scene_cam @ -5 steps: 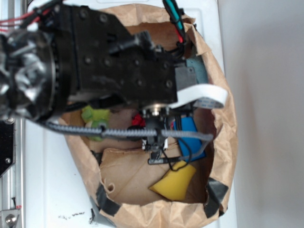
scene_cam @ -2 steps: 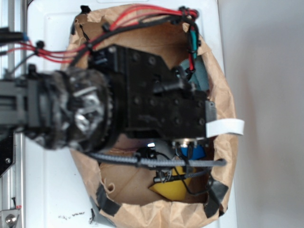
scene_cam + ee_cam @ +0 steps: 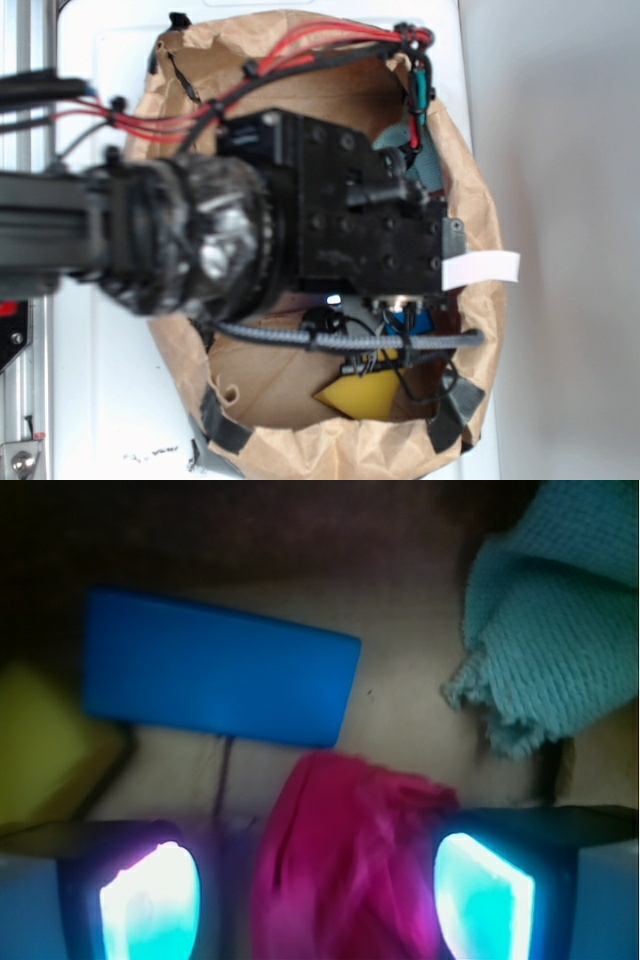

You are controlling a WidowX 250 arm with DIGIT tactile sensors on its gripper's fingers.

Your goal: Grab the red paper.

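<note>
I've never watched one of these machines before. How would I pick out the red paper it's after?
Look inside the big brown paper bag, on its floor under the arm. In the wrist view, the red paper lies between the two glowing fingers of the open gripper, just below the flat blue block. It is the only crumpled, reddish-pink thing; the teal cloth is knitted, the block smooth.

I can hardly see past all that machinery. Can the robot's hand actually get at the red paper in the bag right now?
Probably yes. In the wrist view the red paper sits between the two glowing fingers of the open hand, with nothing lying over it. The blue block and teal cloth lie off to the sides.
</note>
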